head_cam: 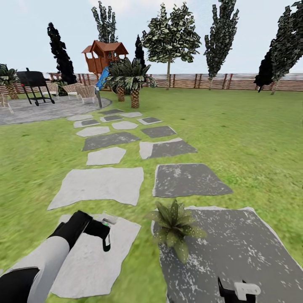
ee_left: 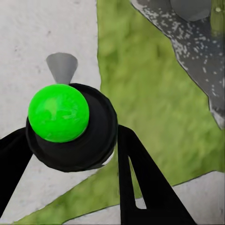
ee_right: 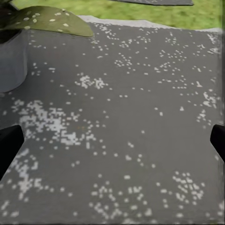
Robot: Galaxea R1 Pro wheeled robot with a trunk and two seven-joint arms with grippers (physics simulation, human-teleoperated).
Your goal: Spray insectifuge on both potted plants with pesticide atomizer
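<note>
Holding the pesticide atomizer (ee_left: 70, 126) clamped in our left gripper (head_cam: 103, 231), we are pointing its nozzle left of the potted plant (head_cam: 174, 223); right gripper (head_cam: 237, 290) jaws apart.

Left gripper (head_cam: 106, 235) hangs over a pale stepping stone (head_cam: 90, 259), a small green-capped object at its fingers. Just right of it, a potted plant (head_cam: 174, 227) sits on a dark stone (head_cam: 235, 256).
</note>
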